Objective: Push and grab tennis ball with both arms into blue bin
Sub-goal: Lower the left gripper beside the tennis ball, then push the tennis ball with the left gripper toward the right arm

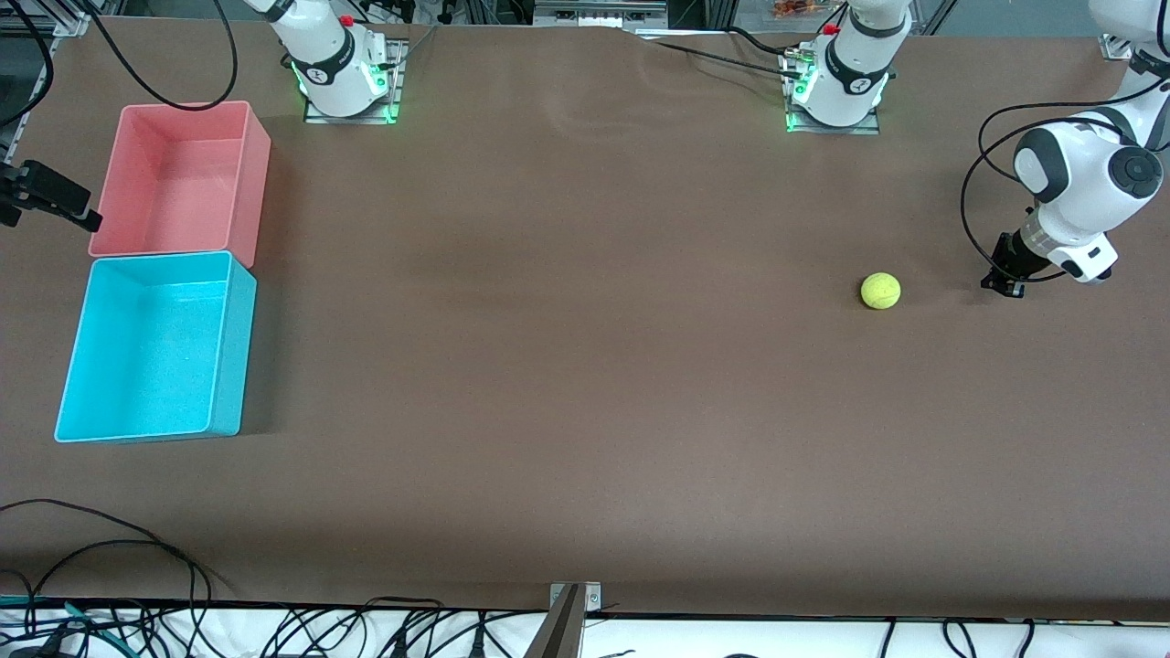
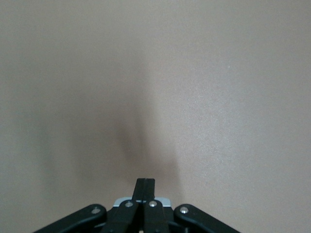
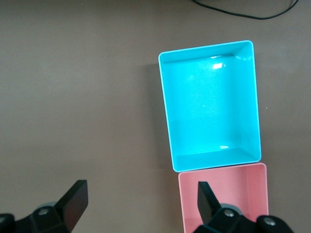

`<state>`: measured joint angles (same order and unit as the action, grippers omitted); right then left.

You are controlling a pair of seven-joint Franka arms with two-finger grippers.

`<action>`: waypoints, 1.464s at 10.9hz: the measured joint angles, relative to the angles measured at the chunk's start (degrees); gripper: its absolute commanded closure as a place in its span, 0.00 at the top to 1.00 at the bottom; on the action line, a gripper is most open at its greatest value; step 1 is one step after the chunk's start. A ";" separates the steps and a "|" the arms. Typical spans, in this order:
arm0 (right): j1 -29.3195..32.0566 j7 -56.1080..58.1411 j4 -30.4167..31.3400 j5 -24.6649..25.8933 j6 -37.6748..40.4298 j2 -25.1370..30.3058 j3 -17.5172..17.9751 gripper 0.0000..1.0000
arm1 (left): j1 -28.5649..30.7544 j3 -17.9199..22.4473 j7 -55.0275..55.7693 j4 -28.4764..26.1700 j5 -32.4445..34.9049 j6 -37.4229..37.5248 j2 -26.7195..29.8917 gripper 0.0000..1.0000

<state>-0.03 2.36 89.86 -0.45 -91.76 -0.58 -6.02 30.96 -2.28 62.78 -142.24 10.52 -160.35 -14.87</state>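
The tennis ball (image 1: 880, 291) lies on the brown table toward the left arm's end. My left gripper (image 1: 1003, 279) is shut and empty, low over the table just beside the ball, on the side away from the bins. In the left wrist view its fingertips (image 2: 145, 180) are pressed together over bare table, and the ball is out of that view. The blue bin (image 1: 233, 366) is empty at the right arm's end. My right gripper (image 3: 141, 187) is open and empty, high up, looking down on the blue bin (image 3: 206, 47). It is at the edge of the front view.
An empty pink bin (image 1: 249, 183) touches the blue bin on the side farther from the front camera; it also shows in the right wrist view (image 3: 221, 168). My right gripper (image 1: 50, 196) juts in beside it in the front view. Cables (image 1: 137, 548) lie along the front edge.
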 measured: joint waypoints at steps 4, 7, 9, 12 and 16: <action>-0.01 0.00 0.00 -0.01 0.00 -0.02 0.00 1.00 | 0.30 -8.17 6.07 -0.27 -0.01 0.00 -0.32 0.00; 0.00 0.00 0.00 -0.01 0.00 -0.08 0.00 1.00 | 0.03 -19.77 19.44 -1.39 -0.01 -0.44 -1.38 0.00; -0.01 0.00 0.00 -0.02 -0.01 -0.14 0.00 1.00 | -0.39 -30.62 30.86 -1.36 -0.01 -1.11 -2.01 0.00; -0.02 0.00 0.00 -0.02 -0.01 -0.17 0.01 1.00 | -0.87 -39.57 43.01 0.81 1.21 0.99 -1.55 0.00; -0.10 0.00 0.00 -0.07 0.00 -0.32 0.12 1.00 | 8.03 -38.62 35.38 4.55 3.03 9.80 -1.19 0.00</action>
<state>-0.13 2.36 89.86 -0.52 -91.77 -0.90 -5.91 38.99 -40.90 98.15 -137.69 13.54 -150.55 -16.05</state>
